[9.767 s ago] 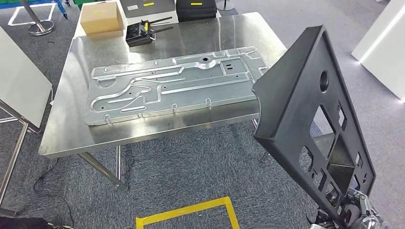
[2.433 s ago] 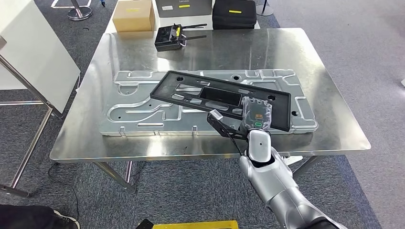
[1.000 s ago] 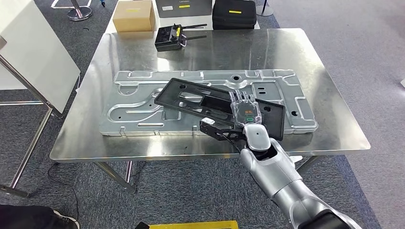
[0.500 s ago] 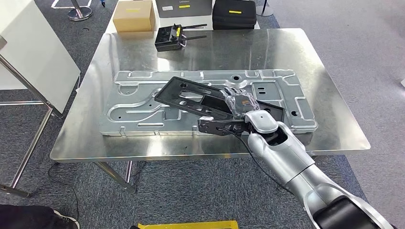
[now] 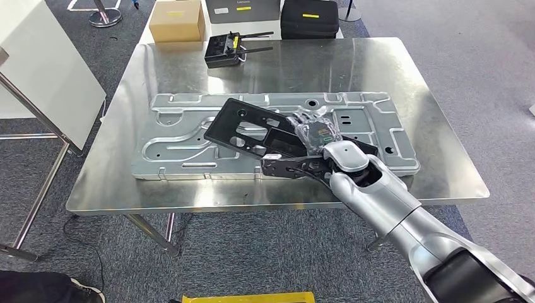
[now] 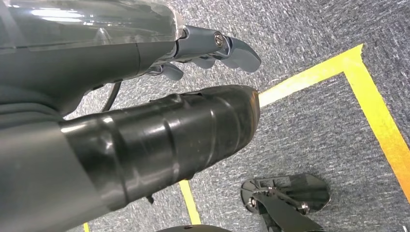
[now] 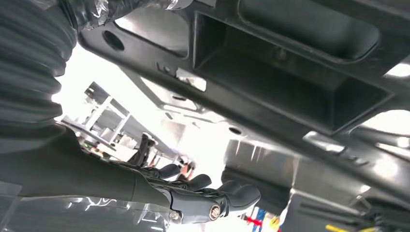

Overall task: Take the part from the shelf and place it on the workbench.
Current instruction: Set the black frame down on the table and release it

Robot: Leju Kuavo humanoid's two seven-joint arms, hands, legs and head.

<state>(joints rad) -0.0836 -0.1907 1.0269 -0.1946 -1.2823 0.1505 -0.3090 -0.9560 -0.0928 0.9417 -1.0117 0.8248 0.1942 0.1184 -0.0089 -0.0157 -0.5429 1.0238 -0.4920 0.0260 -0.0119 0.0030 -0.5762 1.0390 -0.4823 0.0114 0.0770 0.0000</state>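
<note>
The black panel part [image 5: 243, 129], full of cut-outs, lies slanted across the silver stamped sheet [image 5: 170, 136] on the steel workbench [image 5: 441, 170]. My right hand [image 5: 315, 134] is open over its right half, fingers over the top face and thumb along the near edge. My forearm hides that end of the panel. The right wrist view has the panel [image 7: 290, 87] close up, with a gap of light between it and my fingers [image 7: 212, 198]. Over grey carpet my left hand [image 6: 193, 96] hangs with nothing in it, its fingers apart.
At the bench's far edge stand a cardboard box [image 5: 176, 20], a black controller with antennas [image 5: 225, 49] and a black case [image 5: 309, 17]. A white board on a metal frame [image 5: 44, 69] stands to the left. Yellow tape [image 5: 252, 297] marks the floor.
The panel, carried upright beside the bench at first, now lies on the sheet. Over the last second my right hand has twisted and the panel has turned slightly, its right end towards me.
</note>
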